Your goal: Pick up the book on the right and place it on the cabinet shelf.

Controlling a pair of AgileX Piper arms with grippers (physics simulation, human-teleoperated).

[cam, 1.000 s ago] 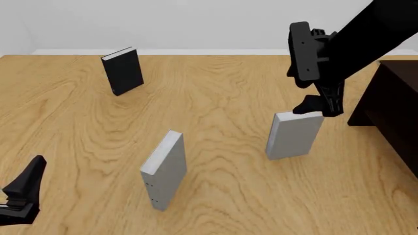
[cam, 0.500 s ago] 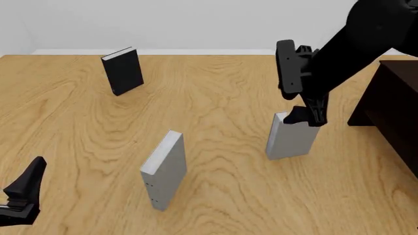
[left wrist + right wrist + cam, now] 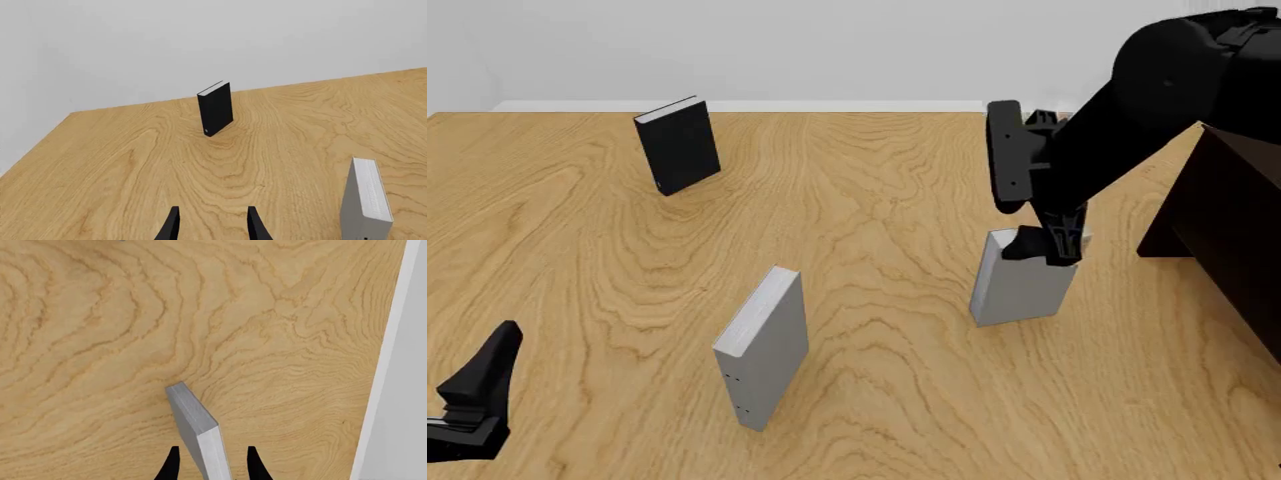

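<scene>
Big wooden table [image 3: 868, 200] filling most of the front view, with the near-black cabinet [image 3: 1228, 230] parked at its right edge, shelf itself not really visible from here. Right arm [image 3: 1148, 90] reaching in from the upper right, bent at the elbow and angled steeply down, wrist pointing almost straight at the tabletop. Right gripper [image 3: 1049, 246] still above the top edge of the book [image 3: 1021, 280], fingers [image 3: 172, 465] apart and not yet down around it, small gaps showing in the wrist view so not clamped. Book upright on the table, right of centre, just left of the cabinet. Dotted grey book [image 3: 761, 345] standing front and centre, black book [image 3: 678, 143] upright at the far left. Left gripper [image 3: 474, 395] parked low at the near-left corner, fingers [image 3: 171, 227] spread with nothing between.
</scene>
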